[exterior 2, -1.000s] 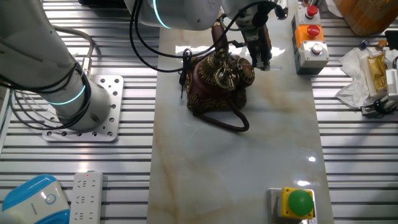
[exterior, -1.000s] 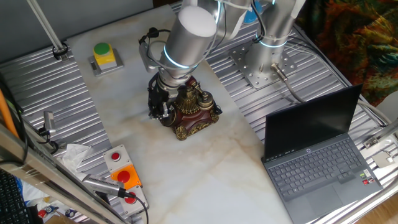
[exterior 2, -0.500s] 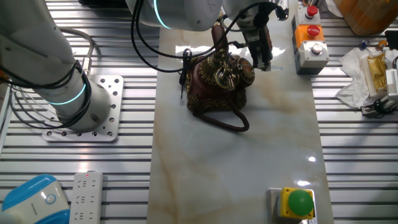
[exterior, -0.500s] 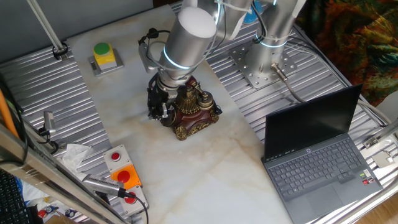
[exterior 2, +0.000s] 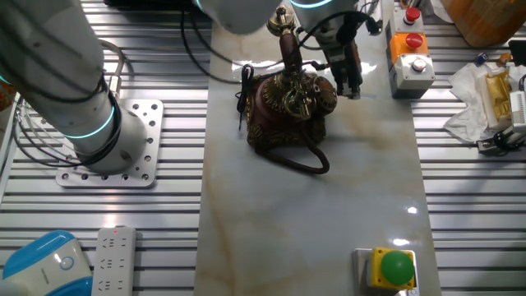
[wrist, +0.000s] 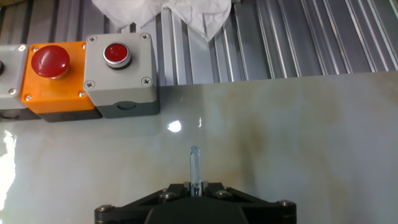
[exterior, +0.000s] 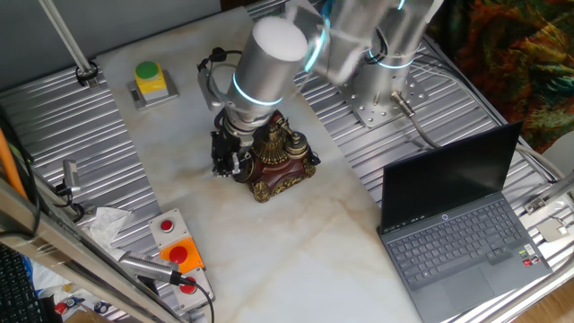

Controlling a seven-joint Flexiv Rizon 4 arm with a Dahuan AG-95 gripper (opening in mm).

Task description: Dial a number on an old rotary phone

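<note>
Gripper (exterior 2: 348, 86) beside unlabelled old rotary phone (exterior 2: 288, 107)

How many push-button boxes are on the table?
4. A green-button box sits alone at one end. Three stand in a row at the other: a grey box, an orange box, a second grey box. The arm may hide more.

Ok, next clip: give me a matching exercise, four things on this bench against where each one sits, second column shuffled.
Things:
1. rotary phone
2. laptop
3. green button box
4. gripper

Places:
A. at the marble slab's far corner in the laptop-side fixed view
B. right beside the phone, low over the marble
C. middle of the marble slab
D. on the ribbed metal, lid open

Pairs: 1-C, 2-D, 3-A, 4-B
</note>
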